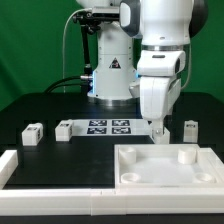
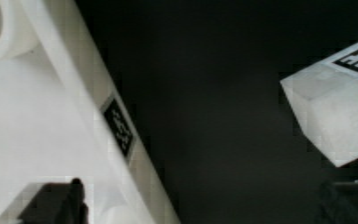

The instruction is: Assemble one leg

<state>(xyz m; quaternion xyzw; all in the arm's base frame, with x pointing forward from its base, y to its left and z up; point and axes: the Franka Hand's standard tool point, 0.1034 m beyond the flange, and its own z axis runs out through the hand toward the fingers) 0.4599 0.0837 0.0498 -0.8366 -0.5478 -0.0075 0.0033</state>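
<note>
My gripper (image 1: 158, 126) hangs low over the black table, just behind the far edge of the large white tabletop panel (image 1: 165, 166). It is open and empty. In the wrist view its dark fingertips (image 2: 55, 202) stand wide apart, with the gripper (image 2: 202, 205) over bare black table. The panel's edge (image 2: 43, 110), with a small tag on it, lies by one finger. A white leg (image 2: 341, 105) with a black-and-white tag lies beside the other finger, not between the jaws. In the exterior view a leg (image 1: 190, 129) stands just right of the gripper.
Two more legs (image 1: 32, 132) (image 1: 64, 129) lie on the exterior view's left. The marker board (image 1: 110, 126) lies in the middle in front of the robot base. A white raised border (image 1: 20, 166) runs along the front and left.
</note>
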